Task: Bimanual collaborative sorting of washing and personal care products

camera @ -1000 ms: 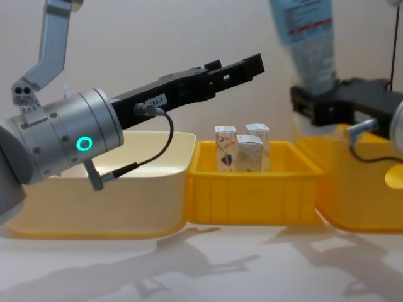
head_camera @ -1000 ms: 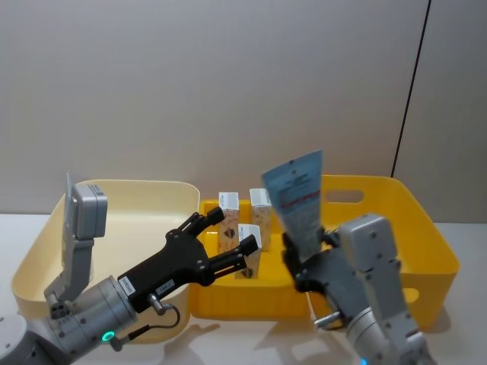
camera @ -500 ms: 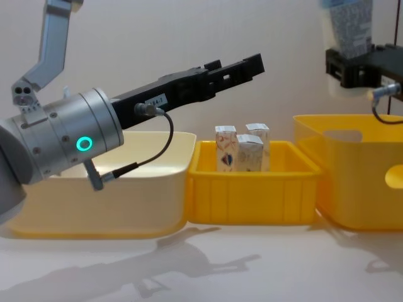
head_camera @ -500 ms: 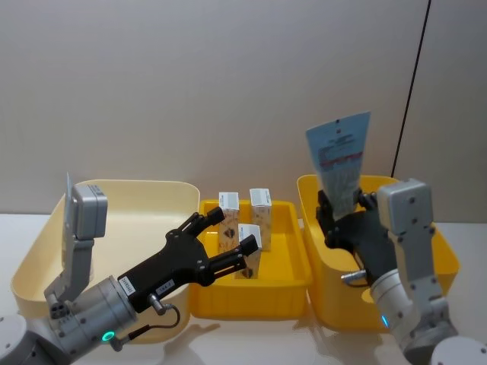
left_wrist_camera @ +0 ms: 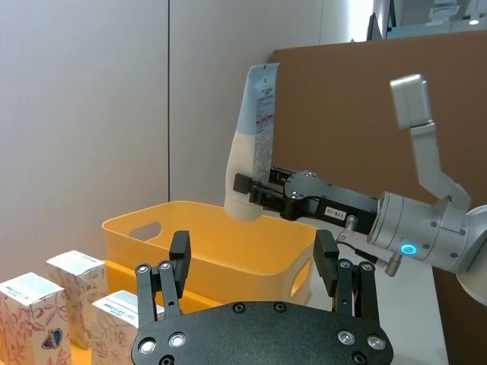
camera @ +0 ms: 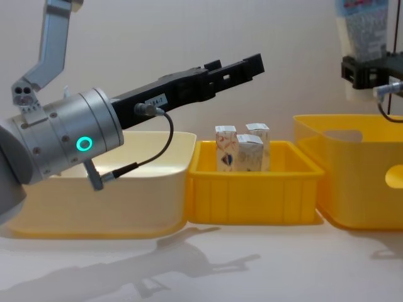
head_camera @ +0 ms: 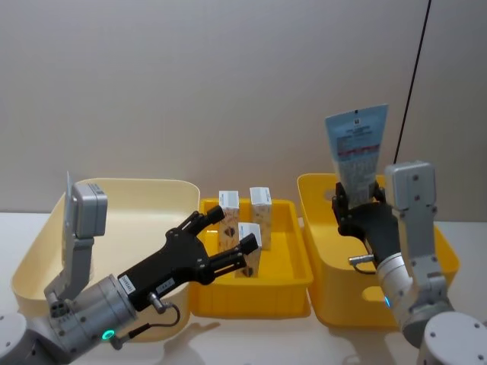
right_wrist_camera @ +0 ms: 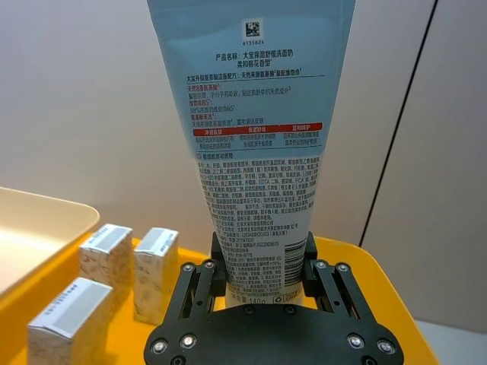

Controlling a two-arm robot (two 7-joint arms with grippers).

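Observation:
My right gripper (head_camera: 358, 201) is shut on the lower end of a tall pale blue squeeze tube (head_camera: 356, 148) with small print and a red band, held upright with the crimped end up. It hangs above the large yellow bin (head_camera: 342, 293), near that bin's left side. Seen from the right wrist, the tube (right_wrist_camera: 251, 114) stands between the fingers (right_wrist_camera: 215, 262). Three small white cartons (head_camera: 228, 207) stand in the small yellow bin (head_camera: 281, 295). My left gripper (head_camera: 232, 228) is open, hovering over that bin's front left, just before the cartons (camera: 250, 151).
A cream bin (head_camera: 46, 258) stands at the left, touching the small yellow bin (camera: 252, 195). The large yellow bin (camera: 359, 189) with handle slots stands at the right. Bare tabletop runs along the front. A grey wall is close behind.
My right gripper has carried the tube rightward and upward, from in front of the small yellow bin to over the large yellow bin. The left arm has not moved.

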